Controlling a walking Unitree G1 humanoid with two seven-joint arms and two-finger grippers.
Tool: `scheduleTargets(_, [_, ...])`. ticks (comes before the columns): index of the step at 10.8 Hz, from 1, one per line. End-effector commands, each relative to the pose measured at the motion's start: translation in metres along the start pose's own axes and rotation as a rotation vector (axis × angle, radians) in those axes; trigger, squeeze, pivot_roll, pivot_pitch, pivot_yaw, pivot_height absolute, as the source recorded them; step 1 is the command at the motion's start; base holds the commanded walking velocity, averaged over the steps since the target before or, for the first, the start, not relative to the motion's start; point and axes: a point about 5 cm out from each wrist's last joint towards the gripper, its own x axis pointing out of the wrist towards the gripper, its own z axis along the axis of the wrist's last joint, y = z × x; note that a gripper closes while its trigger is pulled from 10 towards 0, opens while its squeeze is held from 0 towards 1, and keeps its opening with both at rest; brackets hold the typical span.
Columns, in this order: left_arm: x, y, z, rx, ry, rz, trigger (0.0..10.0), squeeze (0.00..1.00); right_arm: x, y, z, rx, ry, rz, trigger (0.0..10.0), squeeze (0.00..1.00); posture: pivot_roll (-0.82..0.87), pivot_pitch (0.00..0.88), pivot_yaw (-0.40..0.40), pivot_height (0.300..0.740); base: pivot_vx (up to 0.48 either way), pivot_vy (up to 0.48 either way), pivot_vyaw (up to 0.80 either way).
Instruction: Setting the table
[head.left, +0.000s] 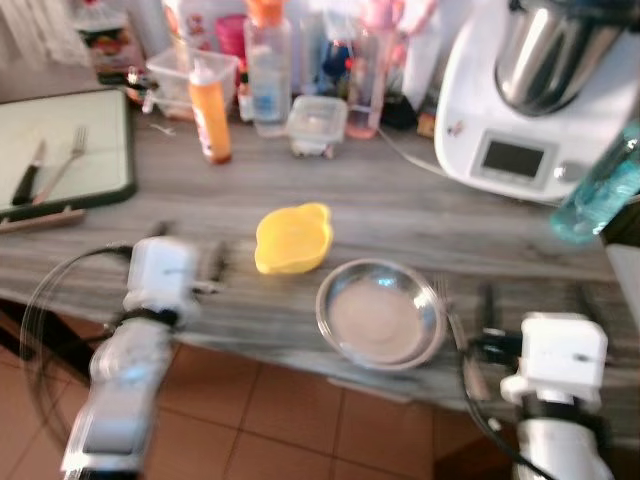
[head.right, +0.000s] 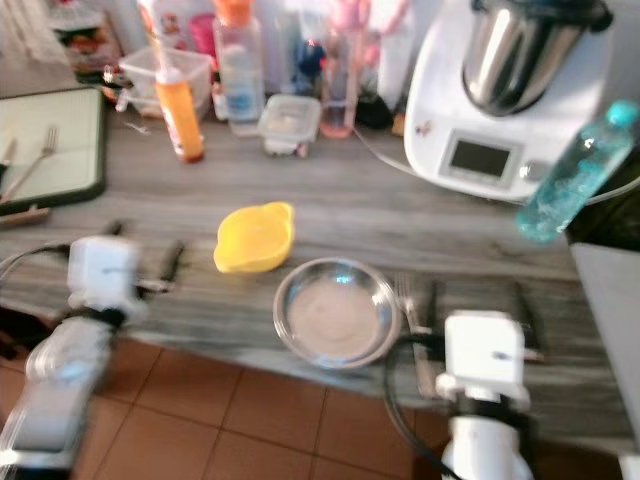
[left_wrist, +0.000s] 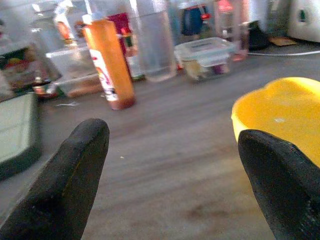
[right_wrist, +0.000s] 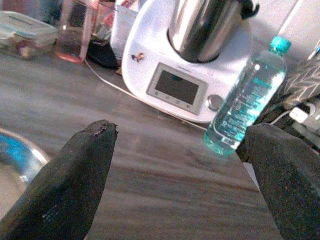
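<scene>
Steel bowl (head.left: 381, 316), round, shallow and shiny, sits near the front edge of the grey wood-grain table (head.left: 400, 215), just to the left of the right tool (right_wrist: 182, 175) and between the two tools; a fork (head.left: 449, 318) lies flat on the table touching or just beside the bowl's rim, between the bowl and the right tool; the right tool's two black fingers (right_wrist: 70, 182) are spread wide with nothing between them, hovering low over bare table; ahead of it stands a white kitchen machine (right_wrist: 187, 75) with a polished metal jug and a small dark screen, and a clear blue-tinted plastic water bottle (right_wrist: 245, 100) with a teal cap, upright, just beside the machine; the left tool (left_wrist: 175, 175) is likewise spread wide and holds nothing, its matte black fingers (left_wrist: 65, 185) over the table; the yellow plastic bowl (head.left: 292, 238), smooth, with small lobed handles, lies just ahead and to the right of it, close to one finger without clear contact; farther ahead of the left tool stand an orange squeeze bottle (left_wrist: 109, 65) with a white label, a tall clear bottle (left_wrist: 152, 40) and a lidded clear plastic container (left_wrist: 207, 55); off to the left tool's left lies a pale green tray (head.left: 65, 150) with a dark rim carrying a fork and a dark-handled knife; below the table edge is terracotta tile floor (head.left: 260, 410).
</scene>
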Motion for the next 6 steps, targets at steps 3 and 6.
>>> scheduleTargets(3, [-0.001, 0.006, -0.002, 0.013, 0.01, 0.007, 10.0, 0.0, -0.002, 0.001, 0.001, 0.007, 0.004, -0.009, 10.0, 0.0, 0.09, 0.112, -0.02, 0.74, 0.0, 0.361, 0.0])
scheduleTargets(6, [0.001, -0.004, -0.002, 0.003, 0.007, -0.012, 10.0, 0.0, 0.0, -0.002, -0.001, 0.017, 0.008, -0.019, 10.0, 0.0, 0.08, 0.115, -0.012, 0.74, 0.0, 0.24, 0.0])
